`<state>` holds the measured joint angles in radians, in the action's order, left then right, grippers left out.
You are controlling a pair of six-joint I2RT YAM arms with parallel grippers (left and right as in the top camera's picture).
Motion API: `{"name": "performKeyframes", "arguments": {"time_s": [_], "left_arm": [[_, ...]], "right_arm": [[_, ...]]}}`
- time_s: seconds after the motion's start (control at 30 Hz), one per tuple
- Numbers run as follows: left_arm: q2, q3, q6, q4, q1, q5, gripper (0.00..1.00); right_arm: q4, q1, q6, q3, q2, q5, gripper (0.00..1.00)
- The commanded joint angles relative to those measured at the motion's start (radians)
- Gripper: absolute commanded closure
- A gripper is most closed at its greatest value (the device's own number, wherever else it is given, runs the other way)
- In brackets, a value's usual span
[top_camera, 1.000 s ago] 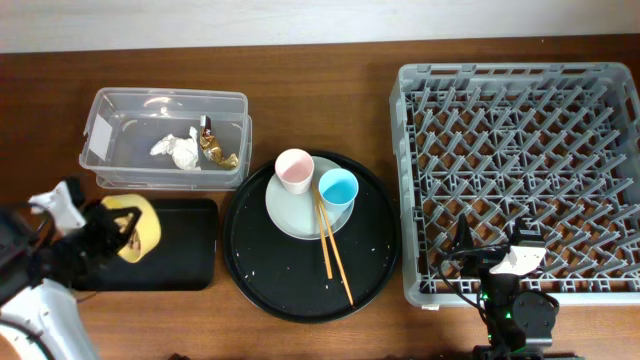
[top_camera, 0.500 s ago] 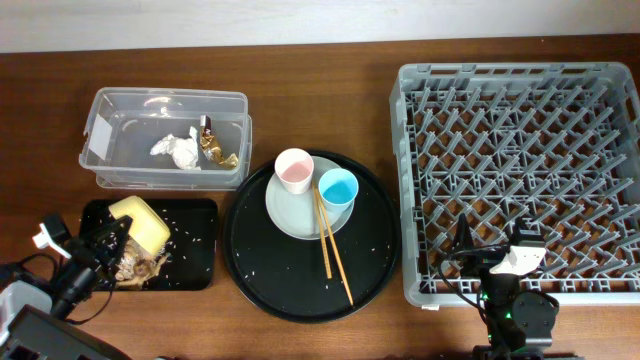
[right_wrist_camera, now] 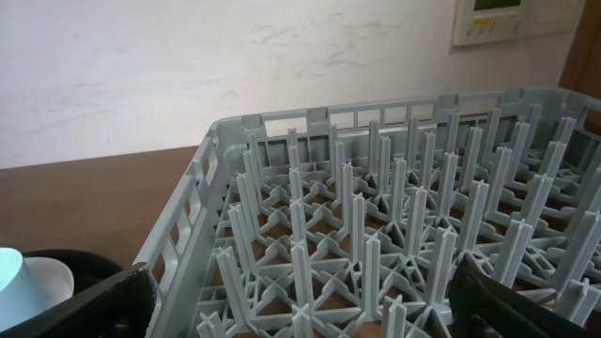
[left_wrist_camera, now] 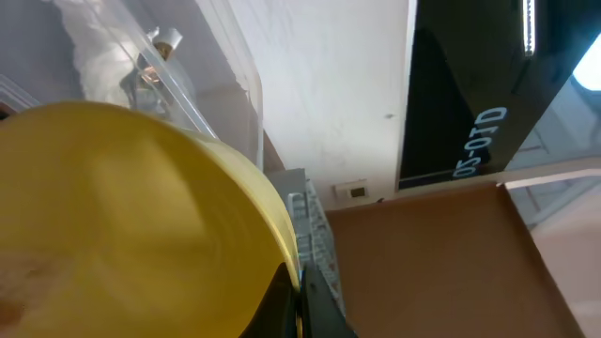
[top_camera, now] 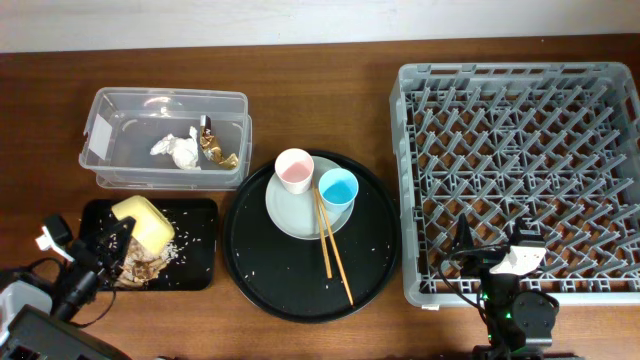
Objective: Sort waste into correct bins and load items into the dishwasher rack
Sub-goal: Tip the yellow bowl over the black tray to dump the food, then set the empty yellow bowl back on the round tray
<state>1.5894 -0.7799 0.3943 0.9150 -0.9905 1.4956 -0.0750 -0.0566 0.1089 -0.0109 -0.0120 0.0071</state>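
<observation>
My left gripper (top_camera: 117,238) is shut on the rim of the yellow bowl (top_camera: 143,223) and holds it tilted over the small black tray (top_camera: 195,262). Beige food scraps (top_camera: 140,263) lie on that tray. In the left wrist view the bowl (left_wrist_camera: 122,216) fills the lower left, with my gripper (left_wrist_camera: 299,300) pinching its edge. The clear tub (top_camera: 110,112) holds the white tissue (top_camera: 178,150) and the gold wrapper (top_camera: 215,150). My right gripper (top_camera: 490,256) is open and empty over the front-left edge of the grey rack (top_camera: 520,90); its wrist view (right_wrist_camera: 300,319) shows the rack's pegs (right_wrist_camera: 376,225).
The large round black tray (top_camera: 290,290) holds the grey-blue plate (top_camera: 290,210), the pink cup (top_camera: 294,170), the blue cup (top_camera: 338,187) and the chopsticks (top_camera: 333,250), with crumbs around them. The blue cup's edge (right_wrist_camera: 9,272) shows at the right wrist view's left.
My left arm has dropped lower and tipped the yellow bowl. Food scraps have fallen out onto the small black tray. The right arm has not moved.
</observation>
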Motion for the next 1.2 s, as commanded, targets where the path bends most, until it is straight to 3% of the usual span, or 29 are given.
{"name": "performKeyframes", "arguments": {"time_s": [0.0, 0.03, 0.33, 0.43, 0.53, 0.6, 0.7, 0.77, 0.83, 0.9, 1.0, 1.17], "left_arm": [[0.006, 0.003, -0.016, -0.085, 0.000, 0.052, 1.00], [0.006, 0.003, -0.058, -0.044, 0.003, 0.079, 1.00], [0.006, 0.003, -0.072, -0.061, 0.002, 0.079, 0.99], [0.005, -0.018, -0.296, -0.062, 0.000, 0.079, 0.99], [-0.085, -0.101, -0.296, -0.020, 0.045, 0.055, 1.00], [-0.187, -0.176, -0.351, 0.004, 0.115, -0.082, 0.99], [-0.391, -0.256, -0.511, -0.010, 0.352, -0.489, 1.00], [-0.480, -0.255, -0.592, 0.003, 0.603, -0.805, 0.99], [-0.488, -0.255, -0.611, 0.035, 0.765, -0.909, 0.99], [-0.463, -0.246, -0.695, 0.060, 1.003, -1.143, 0.99], [-0.407, -0.233, -0.774, 0.039, 1.230, -1.231, 0.99], [-0.215, -0.233, -0.814, -0.043, 1.433, -1.295, 1.00]], "right_arm": [[-0.005, -0.004, 0.005, 0.005, 0.006, 0.005, 0.02], [-0.005, -0.004, 0.005, 0.005, 0.006, 0.005, 0.02], [-0.005, -0.004, 0.005, 0.005, 0.006, 0.005, 0.02], [-0.005, -0.004, 0.005, 0.005, 0.006, 0.005, 0.02], [-0.005, -0.004, 0.005, 0.005, 0.006, 0.005, 0.02], [-0.005, -0.004, 0.005, 0.005, 0.006, 0.005, 0.02], [-0.005, -0.004, 0.005, 0.005, 0.006, 0.005, 0.02], [-0.005, -0.004, 0.005, 0.005, 0.006, 0.005, 0.02], [-0.005, -0.004, 0.005, 0.005, 0.006, 0.005, 0.02], [-0.005, -0.004, 0.005, 0.005, 0.006, 0.005, 0.02], [-0.005, -0.004, 0.005, 0.005, 0.006, 0.005, 0.02], [-0.005, -0.004, 0.005, 0.005, 0.006, 0.005, 0.02]]}}
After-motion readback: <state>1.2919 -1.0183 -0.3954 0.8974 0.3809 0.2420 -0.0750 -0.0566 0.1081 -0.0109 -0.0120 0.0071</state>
